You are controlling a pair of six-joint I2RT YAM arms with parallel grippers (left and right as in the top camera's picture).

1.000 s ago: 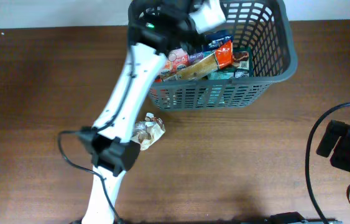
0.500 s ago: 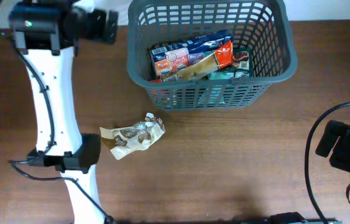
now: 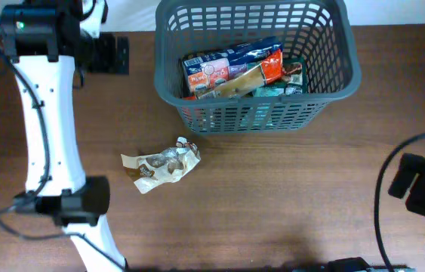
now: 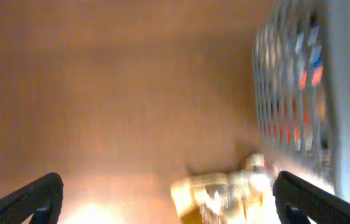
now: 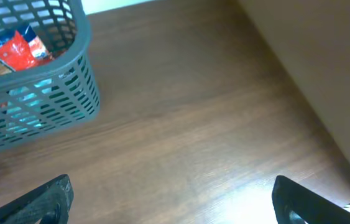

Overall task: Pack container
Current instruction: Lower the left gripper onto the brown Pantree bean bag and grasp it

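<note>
The dark grey lattice container (image 3: pixel 348 68) stands at the back of the table with several snack packets (image 3: pixel 235 69) inside. One crumpled tan packet (image 3: pixel 159 166) lies on the table in front of its left corner; it also shows blurred in the left wrist view (image 4: pixel 224 193). My left gripper (image 3: pixel 114 54) is open and empty, high at the back left, well left of the container (image 4: pixel 342 99). My right gripper (image 5: pixel 171 205) is open and empty over bare table at the right; the container's corner shows in the right wrist view (image 5: pixel 44 81).
The left arm's white links (image 3: pixel 42 121) stretch along the left side of the table. The right arm's black body and cable (image 3: pixel 423 189) sit at the right front edge. A wall panel (image 5: pixel 324 56) rises at the right.
My left arm has swung out of the container to the back left. The tan packet that it covered is now in full view. The right arm has barely shifted.
</note>
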